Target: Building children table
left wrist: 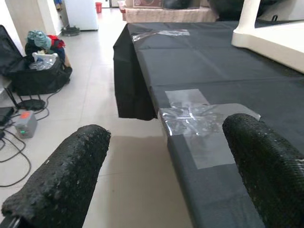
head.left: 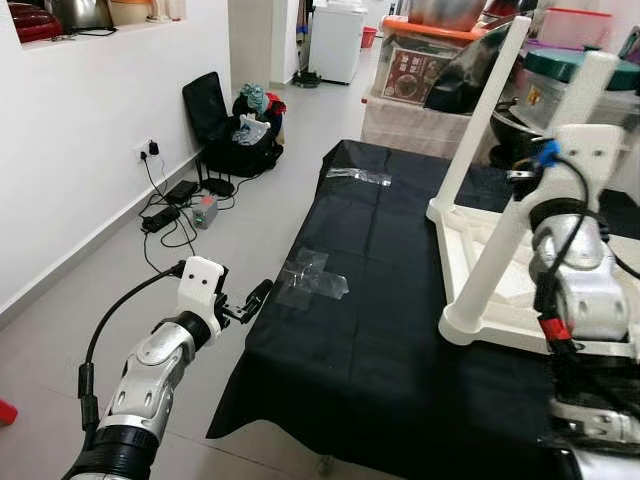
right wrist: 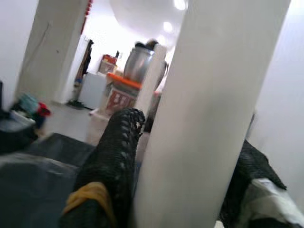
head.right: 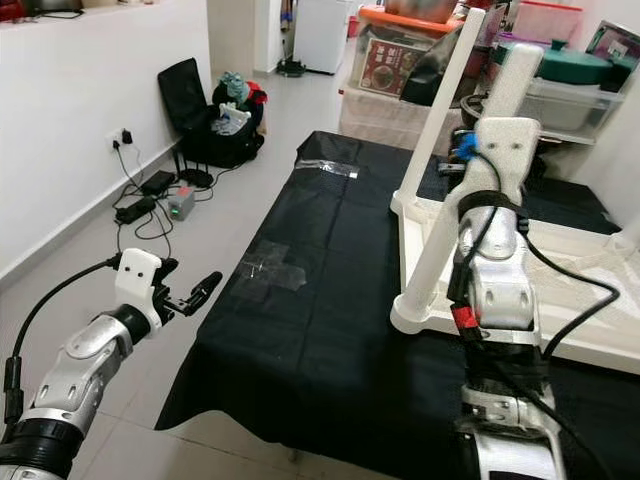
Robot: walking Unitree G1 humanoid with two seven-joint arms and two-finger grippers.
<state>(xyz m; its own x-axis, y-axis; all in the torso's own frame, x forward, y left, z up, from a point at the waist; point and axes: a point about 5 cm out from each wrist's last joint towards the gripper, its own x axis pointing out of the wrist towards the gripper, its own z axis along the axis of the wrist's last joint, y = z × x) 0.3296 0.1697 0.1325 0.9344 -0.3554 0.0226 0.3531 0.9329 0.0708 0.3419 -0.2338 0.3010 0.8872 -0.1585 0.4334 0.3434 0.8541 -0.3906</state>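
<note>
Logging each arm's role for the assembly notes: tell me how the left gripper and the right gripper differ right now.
The left gripper is open and holds nothing; the right gripper has its fingers on either side of a white table leg. The left gripper hangs over the floor beside the black-covered table; the right gripper is raised above that table at the upturned children's table. Both have two black textured fingers.

Before you, the children's table [head.left: 560, 300] lies upside down on the right part of the cloth-covered work surface [head.left: 400, 370], its legs [head.left: 490, 130] pointing up. Tape patches [head.left: 312, 279] sit on the cloth to its left. Cables and a bag [head.left: 235, 125] lie further left, along the wall [head.left: 70, 150]. Storage boxes [head.left: 420, 60] stand behind.
</note>
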